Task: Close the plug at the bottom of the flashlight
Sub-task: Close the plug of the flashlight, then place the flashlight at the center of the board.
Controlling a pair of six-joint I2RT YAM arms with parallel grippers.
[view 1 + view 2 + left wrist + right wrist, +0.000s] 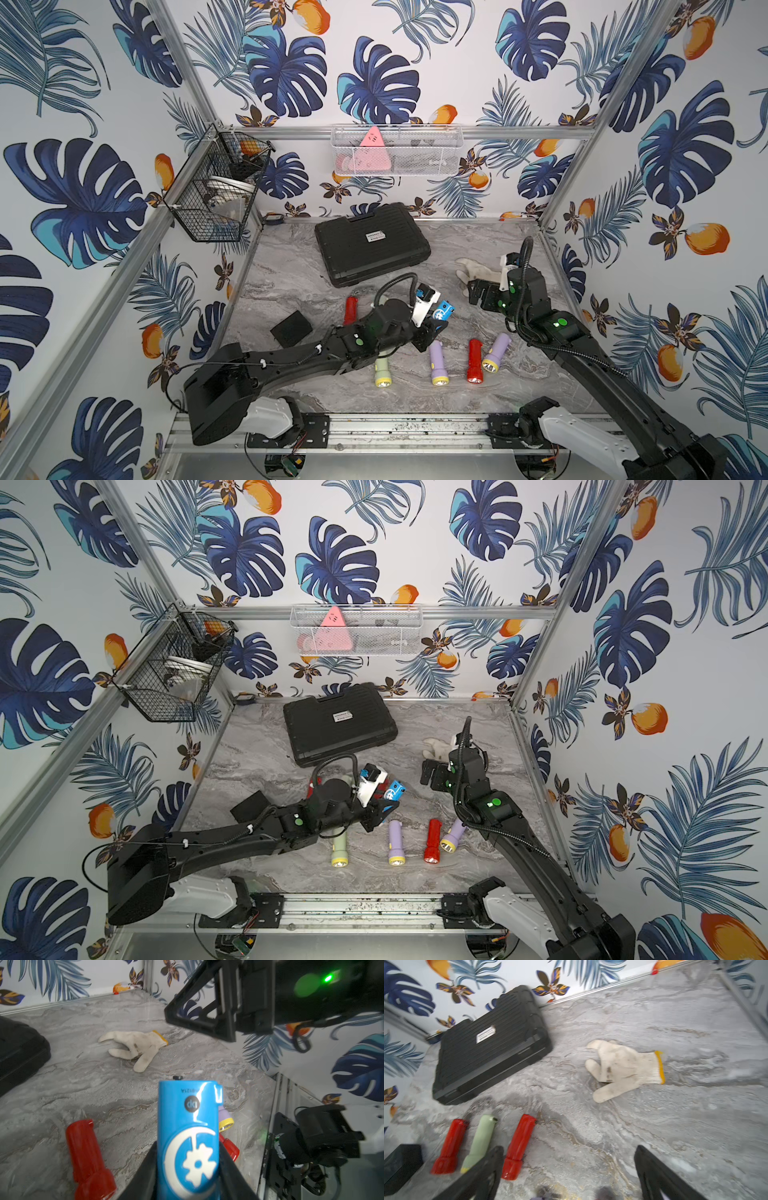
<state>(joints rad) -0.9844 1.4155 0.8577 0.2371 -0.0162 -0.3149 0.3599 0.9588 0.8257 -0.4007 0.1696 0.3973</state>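
My left gripper (188, 1167) is shut on a blue flashlight (188, 1126) with a white moon-and-flower mark, holding it by its sides above the table. In both top views the blue flashlight (444, 311) (397, 791) sticks out of the left gripper (432, 328) near the table's middle. A small black nub (177, 1077) shows at its far end; I cannot tell how the plug stands. My right gripper (478, 293) (569, 1159) hangs open and empty to the right of the flashlight, apart from it, and appears in the left wrist view as the right gripper (199, 1016).
Several other flashlights lie on the table: red (350, 309), green (382, 372), purple (438, 361), red (474, 360), purple (496, 353). A black case (372, 243) sits at the back, a white glove (478, 270) beyond the right gripper, a small black box (291, 328) at left.
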